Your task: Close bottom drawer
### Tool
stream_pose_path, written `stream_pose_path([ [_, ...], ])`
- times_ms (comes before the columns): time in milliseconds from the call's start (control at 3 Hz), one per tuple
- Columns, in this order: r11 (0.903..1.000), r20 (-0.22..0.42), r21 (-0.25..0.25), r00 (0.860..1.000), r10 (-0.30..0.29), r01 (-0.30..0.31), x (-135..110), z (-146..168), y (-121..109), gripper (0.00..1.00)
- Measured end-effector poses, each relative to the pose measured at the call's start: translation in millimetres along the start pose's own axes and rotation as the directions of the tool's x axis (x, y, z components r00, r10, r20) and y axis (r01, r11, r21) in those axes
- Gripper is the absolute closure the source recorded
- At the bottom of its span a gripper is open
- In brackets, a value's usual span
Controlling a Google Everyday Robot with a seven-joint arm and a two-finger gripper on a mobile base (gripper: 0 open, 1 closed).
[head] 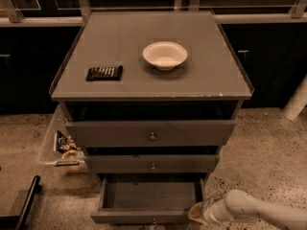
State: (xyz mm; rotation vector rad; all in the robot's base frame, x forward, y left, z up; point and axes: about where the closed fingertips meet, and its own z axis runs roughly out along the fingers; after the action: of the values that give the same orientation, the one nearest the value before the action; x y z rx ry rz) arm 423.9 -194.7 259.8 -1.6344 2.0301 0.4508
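Note:
The bottom drawer (144,216) of the grey cabinet is pulled out. Its inside looks empty, and its low front panel with a small knob sits at the lower edge of the camera view. The middle drawer (152,164) and the top drawer (151,134) above it stand slightly out. My gripper (195,212) reaches in from the lower right on a white arm. Its tip is at the right end of the bottom drawer's front panel, touching it or very close to it.
On the cabinet top (201,83) stand a white bowl (164,55) and a dark flat packet (104,73). A clear bin with snack items (60,147) hangs at the cabinet's left side. A black bar (26,200) lies on the floor at lower left. A white post (296,99) stands at right.

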Motion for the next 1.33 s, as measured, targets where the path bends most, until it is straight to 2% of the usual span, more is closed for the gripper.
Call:
stream_pose_path([
  [667, 0.9991, 0.032, -0.042, 0.999, -0.004, 0.005, 19, 50, 15, 1.00],
  [1000, 0.9987, 0.044, -0.051, 0.999, -0.005, 0.007, 27, 68, 12, 1.00],
  [1333, 0.9990, 0.057, -0.039, 0.998, -0.017, 0.019, 27, 76, 1, 1.00],
])
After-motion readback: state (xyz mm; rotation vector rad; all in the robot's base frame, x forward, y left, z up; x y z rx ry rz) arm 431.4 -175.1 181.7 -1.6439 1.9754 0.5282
